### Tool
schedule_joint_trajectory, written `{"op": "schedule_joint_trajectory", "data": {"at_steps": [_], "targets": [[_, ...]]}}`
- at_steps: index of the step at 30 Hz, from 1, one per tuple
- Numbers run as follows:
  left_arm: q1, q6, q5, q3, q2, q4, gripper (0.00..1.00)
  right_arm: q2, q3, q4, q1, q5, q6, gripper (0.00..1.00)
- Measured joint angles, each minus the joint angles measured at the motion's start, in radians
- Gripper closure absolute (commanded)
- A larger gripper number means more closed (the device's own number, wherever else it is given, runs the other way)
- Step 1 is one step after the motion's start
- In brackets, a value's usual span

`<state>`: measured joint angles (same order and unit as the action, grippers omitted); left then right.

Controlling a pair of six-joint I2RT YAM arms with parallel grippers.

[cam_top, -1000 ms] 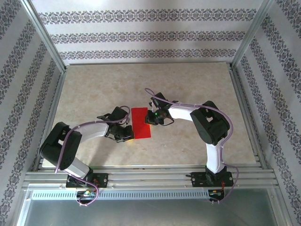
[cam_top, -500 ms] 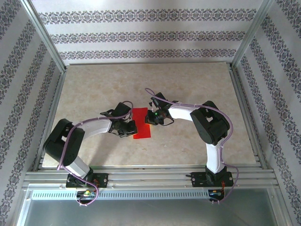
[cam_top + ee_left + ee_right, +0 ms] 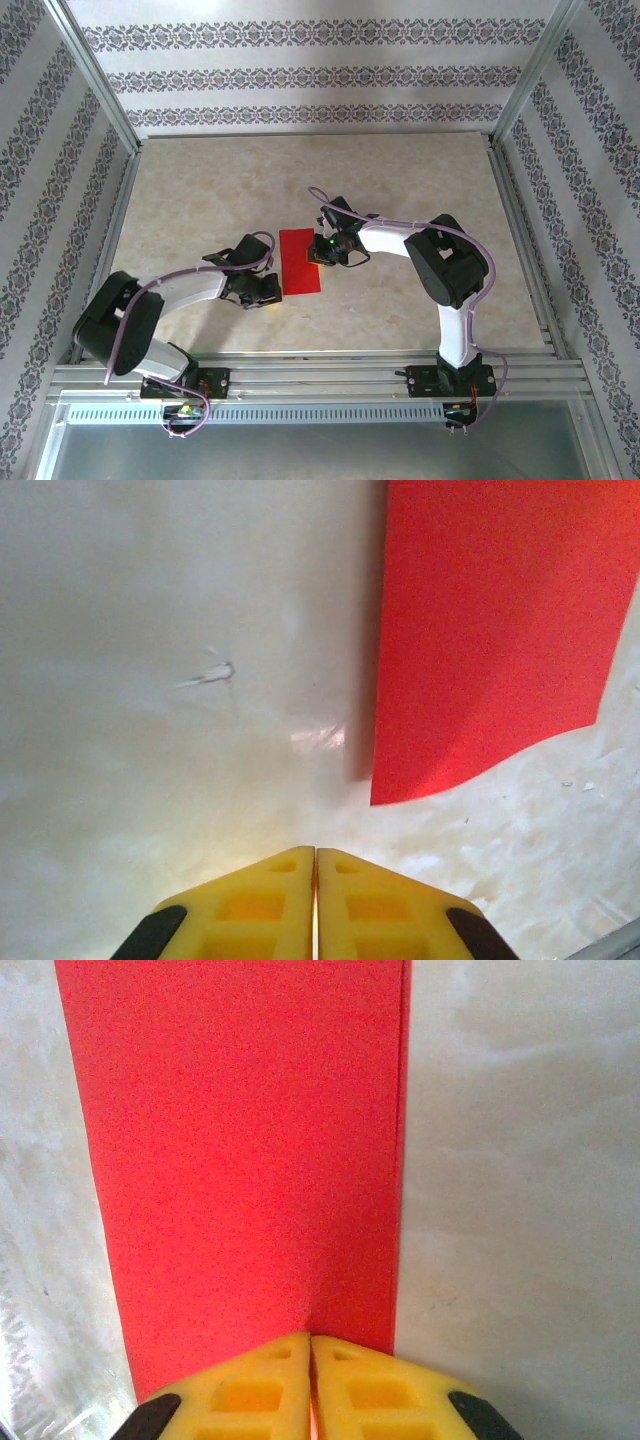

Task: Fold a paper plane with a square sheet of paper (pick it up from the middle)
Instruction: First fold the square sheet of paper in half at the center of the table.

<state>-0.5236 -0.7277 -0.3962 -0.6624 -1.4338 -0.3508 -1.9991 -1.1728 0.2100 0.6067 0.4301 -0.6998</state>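
The square sheet of paper (image 3: 300, 262) is bright red and lies on the table as an upright rectangle, narrower than it is long. My left gripper (image 3: 267, 291) is shut and sits on the bare table just off the sheet's near left corner. In the left wrist view its yellow fingertips (image 3: 315, 851) meet, and the red sheet (image 3: 490, 630) lies ahead and to the right with its near corner slightly curled up. My right gripper (image 3: 319, 254) is shut at the sheet's right edge. In the right wrist view its tips (image 3: 310, 1336) rest on the red sheet (image 3: 240, 1160).
The beige marbled table (image 3: 420, 190) is fenced by aluminium rails (image 3: 320, 372) at the near edge and posts at the sides, with patterned walls behind. A small scuff mark (image 3: 215, 672) shows on the table left of the sheet.
My left gripper reached in over the sheet's left edge, then drew back toward the near left, off the paper. The right gripper and the sheet have stayed in place.
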Motion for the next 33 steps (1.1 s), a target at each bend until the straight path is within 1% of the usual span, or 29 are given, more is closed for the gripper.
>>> {"op": "schedule_joint_trajectory", "data": {"at_steps": [4, 5, 7, 10, 16, 20, 24, 26, 33], "targets": [[0.010, 0.011, 0.039, -0.066, 0.043, -0.016, 0.88, 0.013, -0.003, 0.022, 0.000, -0.005, 0.016, 0.81], [0.016, 0.011, 0.042, -0.087, 0.043, -0.006, 0.85, 0.024, 0.001, 0.036, 0.000, -0.006, 0.021, 0.78], [0.025, 0.008, 0.047, -0.121, 0.033, 0.028, 0.84, 0.058, 0.020, 0.056, -0.002, -0.007, 0.023, 0.71], [0.036, -0.013, 0.042, -0.153, -0.018, 0.103, 0.77, 0.140, 0.080, 0.063, -0.012, 0.005, 0.016, 0.64], [0.048, -0.072, -0.034, -0.183, -0.177, 0.238, 0.77, 0.355, 0.219, -0.016, -0.073, 0.030, -0.058, 0.57], [0.048, -0.086, -0.072, -0.182, -0.209, 0.273, 0.79, 0.438, 0.331, -0.080, -0.088, 0.027, -0.121, 0.55], [0.048, -0.092, -0.100, -0.182, -0.236, 0.316, 0.81, 0.444, 0.410, -0.119, -0.087, 0.031, -0.182, 0.55], [0.048, -0.093, -0.101, -0.182, -0.249, 0.330, 0.82, 0.444, 0.433, -0.135, -0.085, 0.031, -0.209, 0.55], [0.058, -0.096, -0.085, -0.163, -0.260, 0.360, 0.83, 0.444, 0.453, -0.174, -0.061, 0.042, -0.268, 0.55]]}}
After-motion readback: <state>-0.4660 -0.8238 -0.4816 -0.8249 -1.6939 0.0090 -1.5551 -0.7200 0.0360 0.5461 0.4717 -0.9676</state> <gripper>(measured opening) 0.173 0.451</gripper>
